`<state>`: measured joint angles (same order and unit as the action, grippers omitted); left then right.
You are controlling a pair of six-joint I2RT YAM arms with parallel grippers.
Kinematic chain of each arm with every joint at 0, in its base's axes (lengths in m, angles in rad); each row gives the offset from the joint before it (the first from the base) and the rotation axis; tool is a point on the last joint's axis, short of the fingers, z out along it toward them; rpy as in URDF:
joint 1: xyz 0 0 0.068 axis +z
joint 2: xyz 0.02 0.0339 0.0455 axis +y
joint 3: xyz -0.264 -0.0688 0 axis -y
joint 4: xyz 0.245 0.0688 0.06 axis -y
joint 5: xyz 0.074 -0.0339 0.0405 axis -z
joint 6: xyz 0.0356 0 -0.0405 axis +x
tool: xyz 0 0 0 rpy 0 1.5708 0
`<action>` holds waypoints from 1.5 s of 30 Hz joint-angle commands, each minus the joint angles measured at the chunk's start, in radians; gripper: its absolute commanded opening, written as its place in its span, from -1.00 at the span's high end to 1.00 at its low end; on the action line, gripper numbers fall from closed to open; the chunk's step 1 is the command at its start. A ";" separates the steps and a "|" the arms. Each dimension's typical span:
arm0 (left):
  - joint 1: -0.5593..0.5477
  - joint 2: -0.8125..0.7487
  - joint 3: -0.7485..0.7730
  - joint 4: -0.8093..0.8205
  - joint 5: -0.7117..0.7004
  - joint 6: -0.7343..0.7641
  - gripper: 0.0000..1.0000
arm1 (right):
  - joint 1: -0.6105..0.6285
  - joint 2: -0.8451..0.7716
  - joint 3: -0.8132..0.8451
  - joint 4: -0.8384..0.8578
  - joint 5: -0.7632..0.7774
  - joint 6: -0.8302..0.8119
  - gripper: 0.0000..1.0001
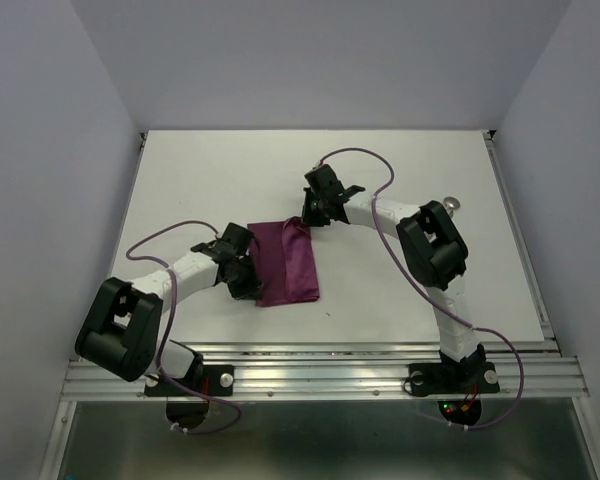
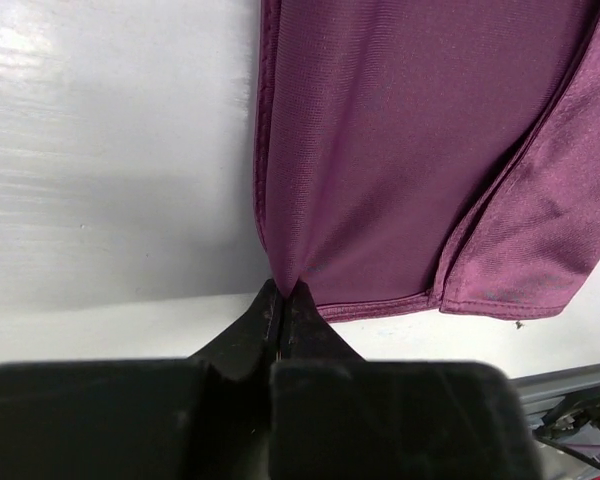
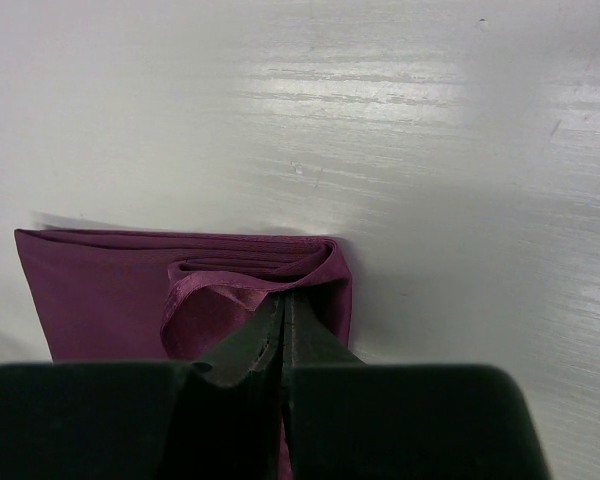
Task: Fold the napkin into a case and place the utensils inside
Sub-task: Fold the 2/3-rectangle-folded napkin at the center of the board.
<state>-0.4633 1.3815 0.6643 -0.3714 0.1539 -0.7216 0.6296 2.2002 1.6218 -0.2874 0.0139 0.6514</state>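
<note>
The plum-purple napkin point(image 1: 285, 262) lies folded into a narrow rectangle at the middle of the table. My left gripper point(image 1: 254, 292) is shut on its near left corner, and the cloth point(image 2: 380, 150) is pinched into a point between the fingertips point(image 2: 283, 291). My right gripper point(image 1: 302, 224) is shut on the napkin's far end. There a loose top layer point(image 3: 210, 300) curls up around the closed tips point(image 3: 284, 302), above the stacked folds. Of the utensils, only a small shiny round metal piece point(image 1: 452, 203) shows, on the table far to the right, beyond the right arm's elbow.
The white table point(image 1: 180, 180) is walled by pale panels on three sides. A metal rail point(image 1: 320, 375) runs along the near edge and carries both arm bases. Purple cables loop over each arm. The right arm's elbow point(image 1: 432, 245) stands between the napkin and the shiny piece.
</note>
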 commanded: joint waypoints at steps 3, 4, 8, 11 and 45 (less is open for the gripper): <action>-0.015 -0.070 0.102 -0.115 -0.033 0.056 1.00 | 0.005 0.019 -0.014 -0.058 0.006 -0.006 0.99; -0.018 -0.071 0.113 -0.118 -0.025 0.062 1.00 | 0.005 0.021 -0.014 -0.056 0.004 -0.003 0.99; -0.046 -0.052 0.169 -0.116 -0.002 0.083 1.00 | 0.005 0.026 -0.014 -0.053 0.001 0.004 0.99; -0.074 -0.015 0.215 -0.109 0.003 0.096 1.00 | 0.005 0.029 -0.011 -0.053 0.000 0.007 0.99; 0.114 0.134 0.391 -0.087 -0.217 0.143 -0.09 | 0.005 0.035 -0.004 -0.053 -0.006 0.005 0.99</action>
<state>-0.3748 1.4773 1.0405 -0.4885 -0.0216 -0.5697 0.6296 2.2002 1.6218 -0.2874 0.0074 0.6624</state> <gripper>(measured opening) 0.548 0.015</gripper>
